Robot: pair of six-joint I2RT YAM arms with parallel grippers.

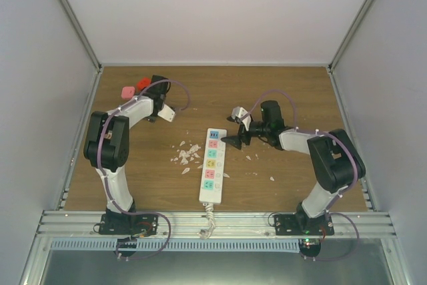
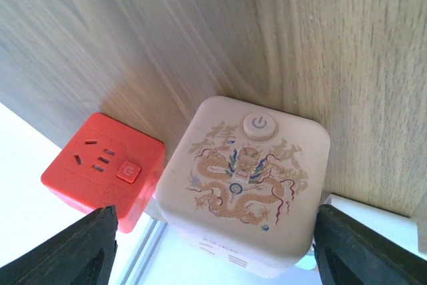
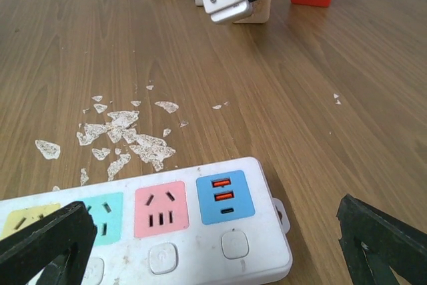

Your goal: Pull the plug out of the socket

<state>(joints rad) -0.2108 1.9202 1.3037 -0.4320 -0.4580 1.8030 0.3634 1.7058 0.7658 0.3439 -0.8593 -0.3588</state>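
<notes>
Midway along the table's near edge lies the socket (image 1: 211,165), a long white power strip set lengthwise front to back, its short twisted cord (image 1: 209,221) trailing off the near end onto the metal rail (image 1: 73,220). Over its far end hangs the right gripper (image 3: 212,245), jaws spread wide and holding nothing, with 1 black finger past that end and the other at the strip's right edge. From the right wrist the row of outlet panels reads yellow, teal, pink and then a blue panel (image 3: 225,197) with 2 orange USB ports at the end. White flakes (image 3: 127,138) lie scattered on the wood just left of the strip. Well away, at the far-left corner of the table, the left gripper (image 2: 217,251) sits over a cream cube (image 2: 247,181) printed with a dragon and topped by a round power button. Its jaws stand apart with the cube between them, and neither finger is seen pressing on it. A red cube (image 2: 103,168) with outlet slots sits just beside the cream one, at the table's edge.
</notes>
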